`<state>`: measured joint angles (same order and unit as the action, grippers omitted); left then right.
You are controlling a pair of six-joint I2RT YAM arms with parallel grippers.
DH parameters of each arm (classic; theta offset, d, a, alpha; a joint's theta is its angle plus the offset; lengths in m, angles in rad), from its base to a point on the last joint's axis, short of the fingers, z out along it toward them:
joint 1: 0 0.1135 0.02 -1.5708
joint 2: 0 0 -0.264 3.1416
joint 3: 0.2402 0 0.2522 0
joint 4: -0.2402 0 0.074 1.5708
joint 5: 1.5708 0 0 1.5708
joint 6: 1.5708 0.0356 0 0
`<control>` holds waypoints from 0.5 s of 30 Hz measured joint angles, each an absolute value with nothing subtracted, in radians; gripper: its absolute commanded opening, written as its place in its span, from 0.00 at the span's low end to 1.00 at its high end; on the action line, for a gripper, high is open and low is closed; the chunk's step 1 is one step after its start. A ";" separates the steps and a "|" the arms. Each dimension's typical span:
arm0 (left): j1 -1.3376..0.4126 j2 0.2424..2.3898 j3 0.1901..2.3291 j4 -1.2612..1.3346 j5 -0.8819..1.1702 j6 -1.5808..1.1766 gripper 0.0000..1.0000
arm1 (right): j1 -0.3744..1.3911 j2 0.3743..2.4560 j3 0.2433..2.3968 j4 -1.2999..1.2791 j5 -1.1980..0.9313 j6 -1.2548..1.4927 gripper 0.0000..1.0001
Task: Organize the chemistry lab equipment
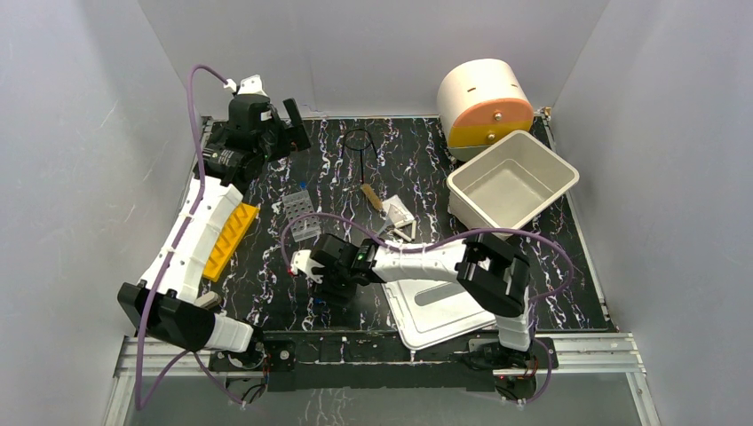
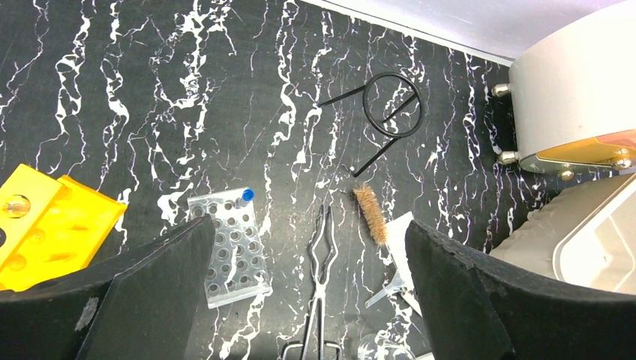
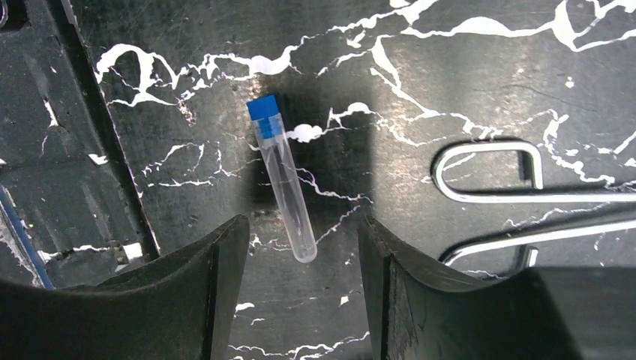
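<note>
A blue-capped clear tube [image 3: 283, 180] lies flat on the black marbled table. My right gripper [image 3: 301, 247] is open just above it, and the tube's rounded end sits between the fingertips without being gripped. In the top view this gripper [image 1: 306, 266] is left of centre, near the front. The metal tongs [image 2: 321, 285] lie beside it, and their handle loops show in the right wrist view [image 3: 487, 172]. My left gripper [image 2: 307, 247] is open and empty, high over the back left [image 1: 289, 124]. Below it are the clear tube rack [image 2: 229, 244] holding one blue-capped tube [image 2: 246, 195], the black wire loop [image 2: 391, 105], a bristle brush [image 2: 371, 214] and a white triangle [image 2: 401, 251].
A yellow rack [image 1: 229, 238] lies at the left under my left arm. A white bin [image 1: 511, 182] stands at the right, and its lid [image 1: 435, 306] lies at the front. A white and orange drum [image 1: 484, 102] stands at the back right. White walls enclose the table.
</note>
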<state>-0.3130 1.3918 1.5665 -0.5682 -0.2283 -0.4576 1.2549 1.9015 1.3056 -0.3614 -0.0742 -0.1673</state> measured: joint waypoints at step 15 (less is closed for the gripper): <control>-0.313 1.403 1.584 -0.580 -0.200 -0.466 0.98 | 1.324 1.966 1.350 -0.390 0.037 -0.197 0.35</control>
<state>-0.3130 1.4029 1.5841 -0.5804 -0.2005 -0.4660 1.3235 1.9656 1.3499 -0.3901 0.0368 -0.1970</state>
